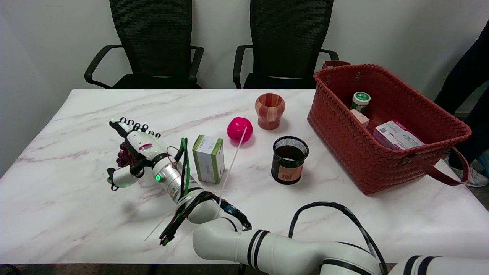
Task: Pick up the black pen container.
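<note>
The black mesh pen container (289,160) stands upright on the marble table (76,214), right of centre, with an orange label on its side. My right hand (136,147) is far to its left, past the green-and-white box (208,158). Its fingers (131,124) are stretched out flat and the thumb (119,178) is spread to the side, holding nothing. A bunch of dark red grapes (122,155) lies partly hidden under the hand. Whether the hand touches them I cannot tell.
A pink ball (239,129) and a wooden cup (269,110) sit behind the container. A red woven basket (366,160) with boxes and a jar stands to its right. Two black chairs are behind the table. A person stands at the right edge.
</note>
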